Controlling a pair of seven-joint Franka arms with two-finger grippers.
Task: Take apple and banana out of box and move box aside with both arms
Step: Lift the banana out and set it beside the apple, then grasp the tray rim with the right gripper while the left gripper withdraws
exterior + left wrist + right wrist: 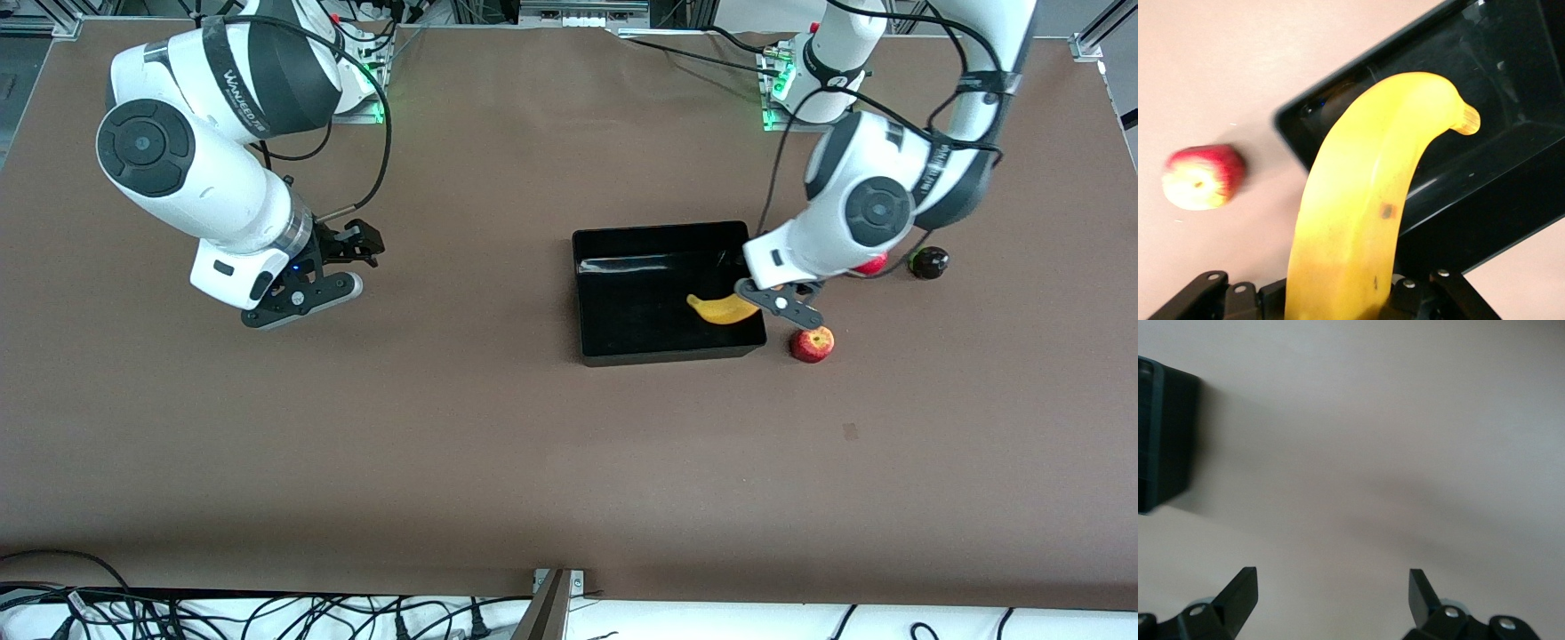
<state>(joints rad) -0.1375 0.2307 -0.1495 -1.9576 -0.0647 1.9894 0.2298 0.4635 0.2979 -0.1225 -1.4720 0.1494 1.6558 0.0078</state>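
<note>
Box [622, 293], black and shallow, sits mid-desk, closer to the left arm's end, with its open glossy inside facing up. The desk [498, 444] around it is bare brown. The left arm reaches down over the box's corner at its own end; the right arm waits well apart toward its end of the desk, the right gripper [307, 289] hanging over bare desk with its jaws spread wide and nothing between them.

The banana [725, 308] is clamped by one end in the left gripper [782, 302]; its long axis runs from the gripper out over the box interior, free tip [1465, 119] above the black floor. To my eye it is lifted clear, though its height over the box cannot be told. The coming move turns on carrying it outward across the low wall just beside the gripper, toward the apple.

The apple [812, 344] already lies on the desk just beside that box corner, nearer the front camera than the gripper. The gripping fingers show on either side of the banana in the wrist view.

A red fruit [873, 264] peeks from under the left arm, mostly covered; a dark round fruit [928, 262] sits near it.
</note>
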